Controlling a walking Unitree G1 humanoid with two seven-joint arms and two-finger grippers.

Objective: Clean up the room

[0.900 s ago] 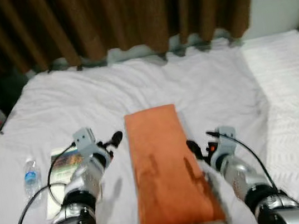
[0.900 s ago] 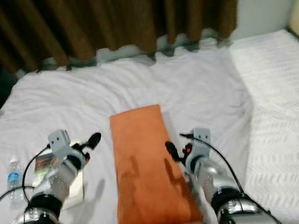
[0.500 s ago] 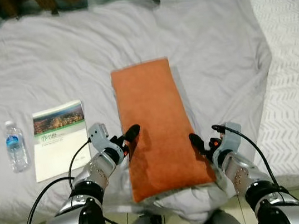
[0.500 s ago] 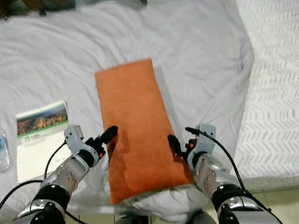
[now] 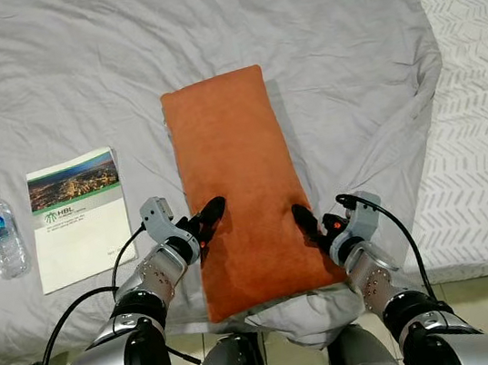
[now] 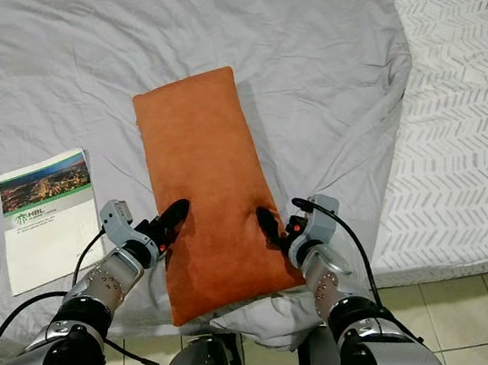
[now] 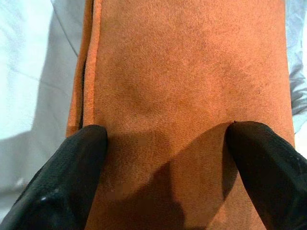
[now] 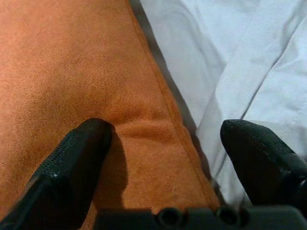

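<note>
Eye views: orange pillow (image 5: 238,188) lies lengthwise on grey sheet (image 5: 71,70), near end at bed edge toward robot. Left gripper (image 5: 205,218) at pillow's left edge, right gripper (image 5: 308,223) at its right edge. Booklet (image 5: 80,216) and bottle (image 5: 0,233) well left; open sheet beyond pillow, patterned mattress (image 5: 481,110) to right.

Left wrist: jaws spread, fingers (image 7: 72,163) resting on pillow, nothing pinched.

Right wrist: jaws spread, straddling pillow's seam; one finger (image 8: 72,163) on fabric, other over sheet.

Risk: shallow grip on soft fabric may slip; right jaw could pinch sheet too, dragging bedding; near end could slide to floor.
</note>
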